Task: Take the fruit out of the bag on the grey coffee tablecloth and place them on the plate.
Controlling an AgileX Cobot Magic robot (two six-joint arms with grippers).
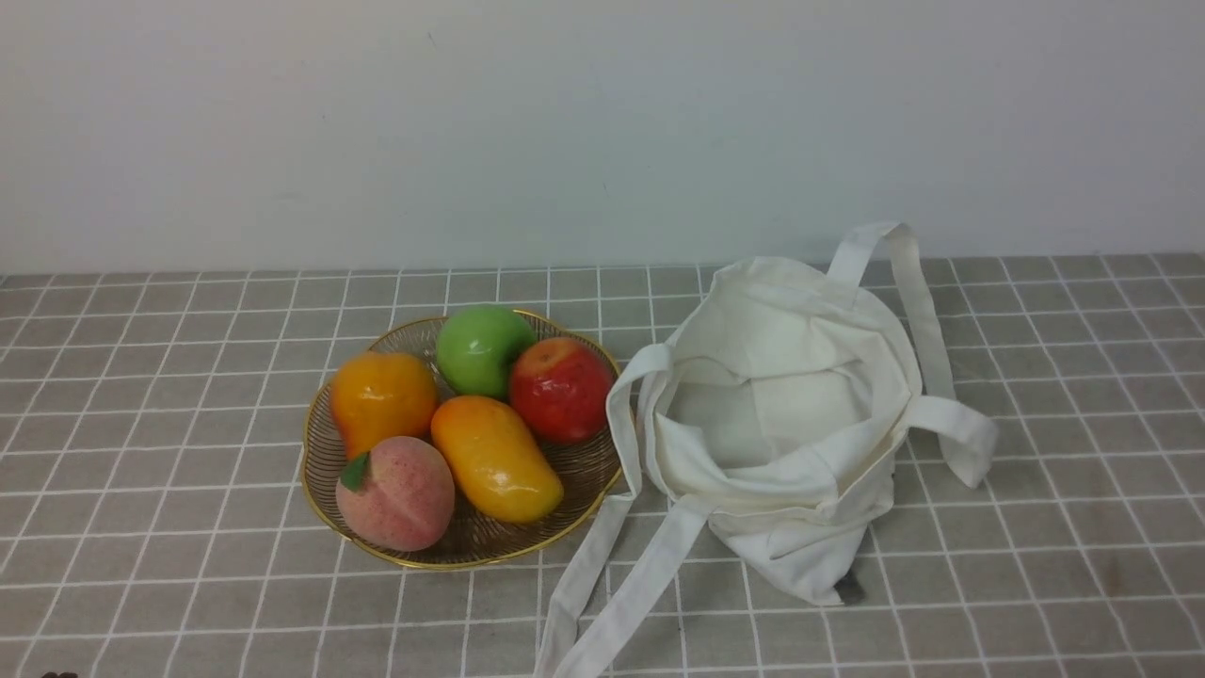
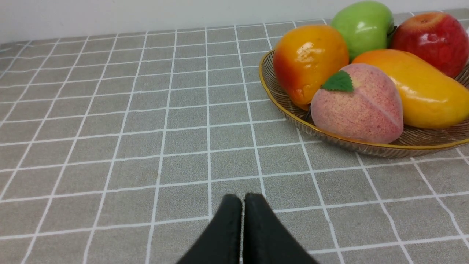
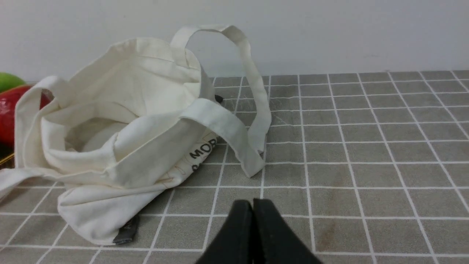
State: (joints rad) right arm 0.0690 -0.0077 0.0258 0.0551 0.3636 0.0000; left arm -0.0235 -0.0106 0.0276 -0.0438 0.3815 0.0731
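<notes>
I can't tell for sure what kind of room this is, because the pictures show just a table and a wall. It looks a bit like a home table. A grey cloth with thin white squares (image 1: 169, 527) lies flat all over it. Toward ten o'clock there is a round gold wire dish with a wavy rim (image 1: 442, 563), full of fruit. Toward two o'clock sits a floppy cream-white cloth bag with long straps (image 1: 800, 556). Behind, at twelve o'clock, is a plain pale wall (image 1: 602, 132).
</notes>
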